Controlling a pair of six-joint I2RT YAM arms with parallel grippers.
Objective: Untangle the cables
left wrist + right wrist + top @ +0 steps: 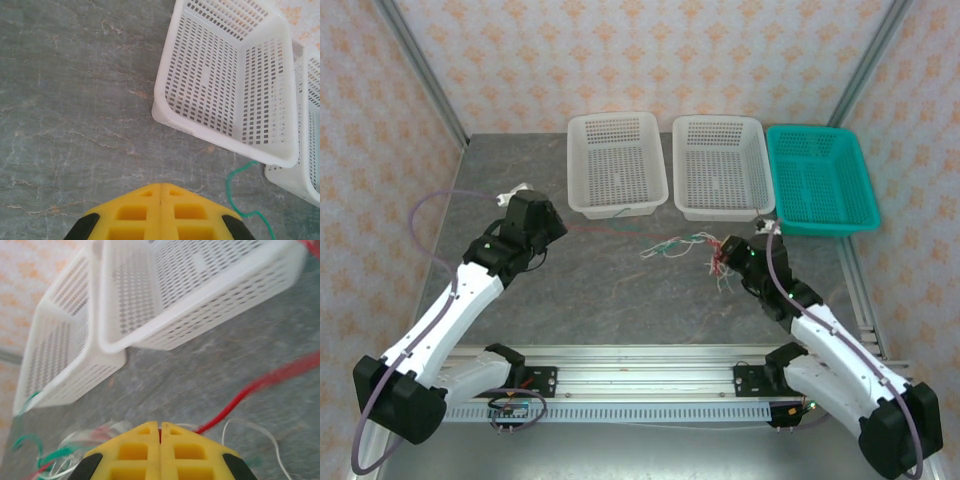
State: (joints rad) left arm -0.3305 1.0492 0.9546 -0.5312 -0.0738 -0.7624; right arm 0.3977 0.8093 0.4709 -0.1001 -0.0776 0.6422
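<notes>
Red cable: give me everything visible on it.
The red cable is a string-thin, floppy wire. In the right wrist view it leaves the seam of the shut right claw and climbs rightward over the grey table, blurred. From above it runs nearly straight from the white and green tangle towards the left claw; whether that claw holds it is unclear.

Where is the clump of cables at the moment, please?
In the top view, the cables lie mid-table, just in front of the right-hand white basket, with the right gripper at their right edge.
</notes>
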